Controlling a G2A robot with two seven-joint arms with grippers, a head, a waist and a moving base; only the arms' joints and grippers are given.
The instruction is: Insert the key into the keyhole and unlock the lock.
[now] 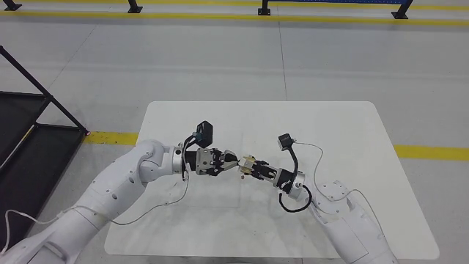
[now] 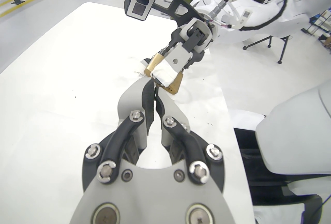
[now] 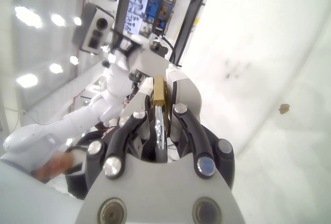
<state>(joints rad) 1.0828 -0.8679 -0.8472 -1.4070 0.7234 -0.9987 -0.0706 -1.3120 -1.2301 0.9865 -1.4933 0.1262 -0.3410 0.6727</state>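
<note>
Holding the padlock (image 3: 158, 92) off the white table (image 1: 330, 132), our right gripper (image 1: 251, 166) is clenched on its brass body. The chrome shackle (image 3: 160, 129) runs back between the fingers toward the wrist. One taped finger (image 2: 163, 72) lies straight across the brass.

In the top view the two grippers meet tip to tip just below the centre of the frame. Our left gripper (image 2: 155, 86) comes in from the left and the right one from the lower right. The left gripper's pads are pressed together, and we judge they are pinching the key, though we cannot make out the key itself past the fingertips.

The padlock's long axis lies almost level and along the line joining the two grippers. It slopes slightly from lower right to upper left in the top view. The shackle end points away toward the right wrist, and the flat bottom end, where we expect the keyhole, faces the left fingertips and touches them or nearly so. The left arm is therefore the nearer one to the keyhole.

We cannot tell whether the key is already seated, because the joint is covered by the fingertips. Our reading is that the coming move needs the key's shaft kept in line with that same axis. After that comes a twist about the axis while the right gripper resists it.
</note>
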